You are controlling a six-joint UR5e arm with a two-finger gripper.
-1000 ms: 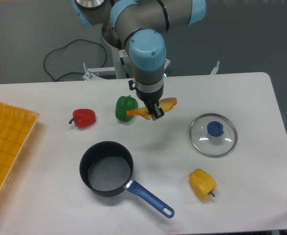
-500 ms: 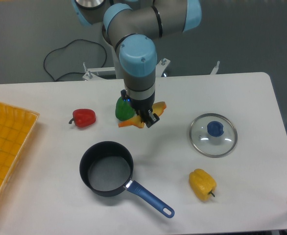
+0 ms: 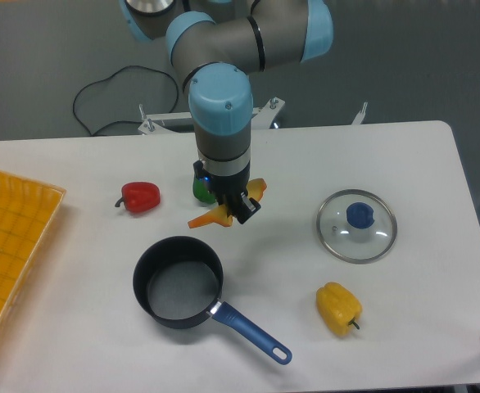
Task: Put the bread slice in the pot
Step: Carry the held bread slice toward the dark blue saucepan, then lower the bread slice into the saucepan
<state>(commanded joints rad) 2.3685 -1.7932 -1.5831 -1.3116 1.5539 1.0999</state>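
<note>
The gripper (image 3: 238, 209) carries the bread slice (image 3: 224, 210) at centre frame, jaws clamped on it; the slice is tilted, one corner dipping toward lower left, clear of the bench (image 3: 420, 164). It hangs just above and right of the pot (image 3: 178, 282), which sits open-mouthed at lower centre, handle pointing lower right, its grey inside bare, so the drop looks not yet made. The tilt probably comes from an edge grip on a thin piece. The glass lid (image 3: 356, 225) lies flat at right, leaving the pot free to receive. Count: one slice, one pot, one lid, three peppers, red pepper (image 3: 140, 196) left, green pepper (image 3: 201, 187) half hidden behind the arm, yellow pepper (image 3: 339, 308) lower right, and one yellow tray (image 3: 11, 246) at left edge
</note>
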